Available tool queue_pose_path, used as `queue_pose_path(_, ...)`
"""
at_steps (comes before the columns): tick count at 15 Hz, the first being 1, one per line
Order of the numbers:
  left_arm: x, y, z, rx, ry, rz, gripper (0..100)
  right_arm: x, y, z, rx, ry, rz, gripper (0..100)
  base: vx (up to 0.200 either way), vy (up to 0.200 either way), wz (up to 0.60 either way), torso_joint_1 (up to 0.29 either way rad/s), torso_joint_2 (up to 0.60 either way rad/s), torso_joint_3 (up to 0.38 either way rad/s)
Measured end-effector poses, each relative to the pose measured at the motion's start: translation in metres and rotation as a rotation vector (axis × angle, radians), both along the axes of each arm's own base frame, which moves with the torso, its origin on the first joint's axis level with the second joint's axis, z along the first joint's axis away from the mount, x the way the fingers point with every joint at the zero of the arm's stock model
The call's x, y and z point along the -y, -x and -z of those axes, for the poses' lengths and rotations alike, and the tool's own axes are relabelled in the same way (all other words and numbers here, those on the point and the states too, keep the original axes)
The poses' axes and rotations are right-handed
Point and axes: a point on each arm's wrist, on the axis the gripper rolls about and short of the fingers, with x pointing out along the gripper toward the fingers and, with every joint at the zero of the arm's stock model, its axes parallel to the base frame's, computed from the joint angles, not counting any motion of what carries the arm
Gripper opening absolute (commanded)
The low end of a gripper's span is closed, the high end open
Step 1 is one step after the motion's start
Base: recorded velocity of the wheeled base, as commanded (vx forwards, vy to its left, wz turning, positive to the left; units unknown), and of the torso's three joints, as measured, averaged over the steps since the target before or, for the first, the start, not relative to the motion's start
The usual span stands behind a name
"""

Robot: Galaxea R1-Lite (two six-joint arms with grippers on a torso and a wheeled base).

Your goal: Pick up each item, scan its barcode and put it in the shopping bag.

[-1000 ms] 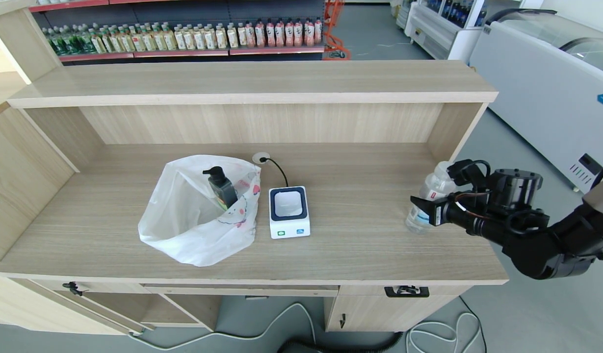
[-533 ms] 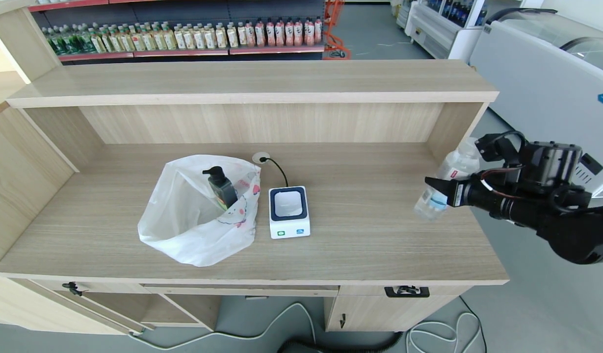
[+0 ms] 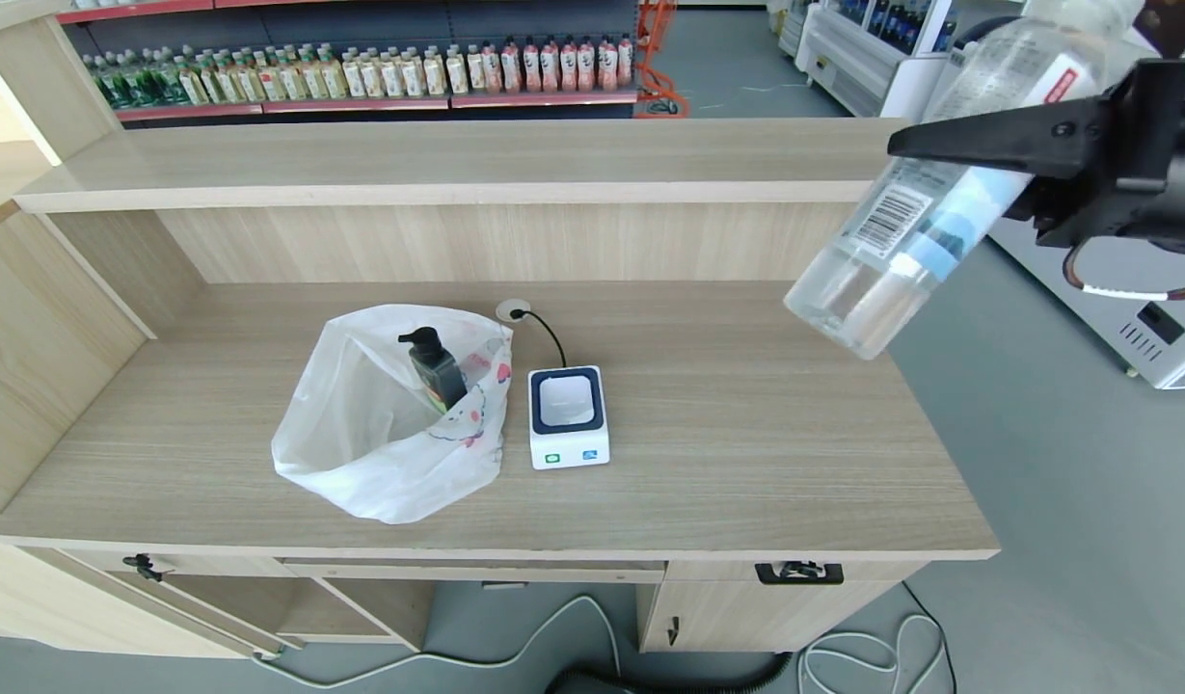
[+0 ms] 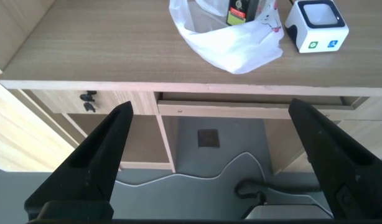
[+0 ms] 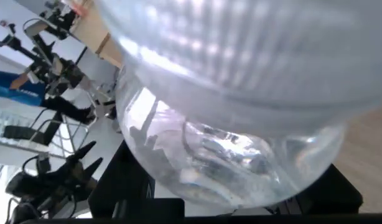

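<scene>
My right gripper [image 3: 1011, 154] is shut on a clear water bottle [image 3: 925, 207] and holds it high at the upper right, tilted, its barcode label facing the head view. In the right wrist view the bottle [image 5: 241, 106] looms close. A white shopping bag [image 3: 390, 419] lies open on the counter's left half with a dark pump bottle [image 3: 435, 371] inside. The white scanner [image 3: 567, 414] stands just right of the bag. My left gripper [image 4: 213, 162] hangs open below the counter's front edge, with the bag [image 4: 231, 34] and scanner [image 4: 315, 25] beyond it.
The wooden counter [image 3: 727, 424] has a raised back wall and a top shelf [image 3: 476, 159]. A black cable [image 3: 546, 333] runs from the scanner to a hole at the back. White freezers [image 3: 1064, 145] stand on the right.
My right gripper lifted the water bottle off the counter's right end and raised it high toward the head camera, tilting it.
</scene>
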Motion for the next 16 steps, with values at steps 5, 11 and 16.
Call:
queue_pose_path(5, 0.0, 0.0, 0.0, 0.0, 0.0, 0.0, 100, -0.014, 0.054, -0.006, 0.05, -0.019, -0.286, 0, 0.0, 0.0, 0.0, 0.0, 0.0, 0.0)
queue_pose_path(11, 0.0, 0.0, 0.0, 0.0, 0.0, 0.0, 100, -0.016, 0.084, -0.001, 0.059, -0.024, -0.474, 0, 0.0, 0.0, 0.0, 0.0, 0.0, 0.0)
queue_pose_path(16, 0.0, 0.0, 0.0, 0.0, 0.0, 0.0, 100, -0.012, 0.095, 0.004, 0.055, -0.023, -0.523, 0, 0.0, 0.0, 0.0, 0.0, 0.0, 0.0)
